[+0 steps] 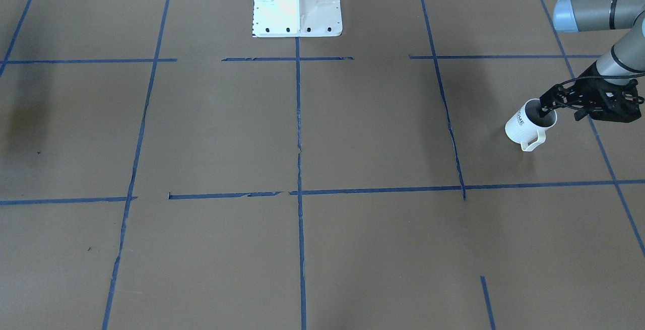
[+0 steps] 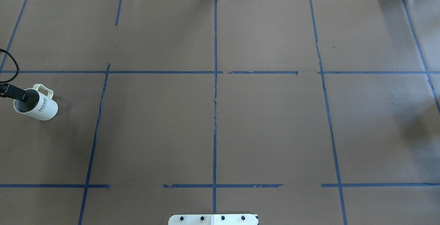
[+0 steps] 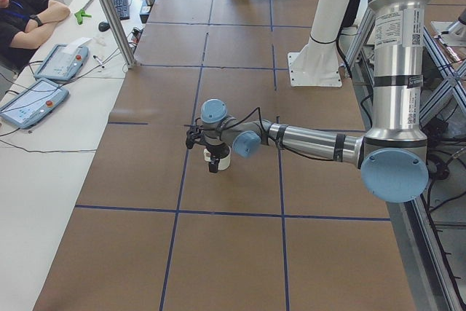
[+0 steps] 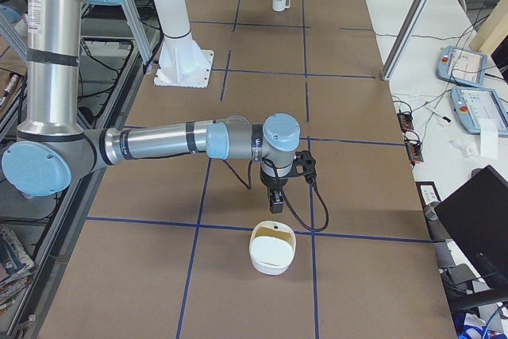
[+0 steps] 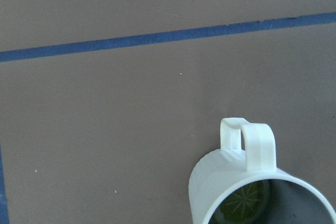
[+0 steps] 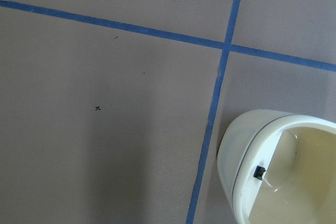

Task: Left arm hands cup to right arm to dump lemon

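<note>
The white cup with "HOME" lettering and a loop handle is at the table's left end. It also shows in the overhead view and small and far in the exterior right view. My left gripper is just starting to close on its rim, one finger inside the mouth. A yellow-green lemon slice lies in the cup. I cannot tell if the cup's base touches the table. My right gripper points down just above a cream bowl; I cannot tell if it is open or shut.
The cream bowl stands beside a blue tape crossing at the table's right end. The robot's white base stands at the table's middle rear edge. Operator pendants and cables lie on a side table.
</note>
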You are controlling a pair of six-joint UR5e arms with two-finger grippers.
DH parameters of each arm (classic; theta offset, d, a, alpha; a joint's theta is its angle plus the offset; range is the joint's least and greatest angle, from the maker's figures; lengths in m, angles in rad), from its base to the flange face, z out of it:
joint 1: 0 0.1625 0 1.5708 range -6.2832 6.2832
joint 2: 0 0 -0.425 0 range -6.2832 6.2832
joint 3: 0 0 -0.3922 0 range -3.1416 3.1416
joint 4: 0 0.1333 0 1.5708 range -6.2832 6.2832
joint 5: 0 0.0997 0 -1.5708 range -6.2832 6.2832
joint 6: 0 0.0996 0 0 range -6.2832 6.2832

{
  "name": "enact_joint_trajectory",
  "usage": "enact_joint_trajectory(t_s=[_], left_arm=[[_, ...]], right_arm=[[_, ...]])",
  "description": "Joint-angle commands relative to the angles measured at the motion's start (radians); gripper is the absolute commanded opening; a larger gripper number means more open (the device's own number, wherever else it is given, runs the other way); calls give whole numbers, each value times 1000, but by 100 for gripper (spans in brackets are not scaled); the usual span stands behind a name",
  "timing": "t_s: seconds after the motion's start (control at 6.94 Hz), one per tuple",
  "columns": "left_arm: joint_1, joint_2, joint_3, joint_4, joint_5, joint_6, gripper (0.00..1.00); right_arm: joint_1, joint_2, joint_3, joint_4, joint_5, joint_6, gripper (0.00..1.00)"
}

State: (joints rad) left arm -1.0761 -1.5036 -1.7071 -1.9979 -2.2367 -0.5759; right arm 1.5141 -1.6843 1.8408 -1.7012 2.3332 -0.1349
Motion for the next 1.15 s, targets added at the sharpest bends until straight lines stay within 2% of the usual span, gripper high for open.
enact_joint_trajectory(t_s=[0.0, 0.29, 0.72, 0.86, 1.01], left_arm=[[2, -1, -2, 1, -1, -26, 7], [1, 0, -16, 4, 2, -24, 0], [-5, -1, -74, 16, 6, -24, 0], [-10, -19, -88, 72, 6, -25, 0], [-11, -85, -118, 200, 3, -36, 0]], right_arm=[[0, 0, 0, 0, 0, 0, 100], [0, 0, 0, 3, -2, -9, 100], [0, 0, 32, 25, 2, -17, 100], [0, -2, 81, 25, 0, -6, 100], [-8, 0, 107, 32, 3, -5, 100]])
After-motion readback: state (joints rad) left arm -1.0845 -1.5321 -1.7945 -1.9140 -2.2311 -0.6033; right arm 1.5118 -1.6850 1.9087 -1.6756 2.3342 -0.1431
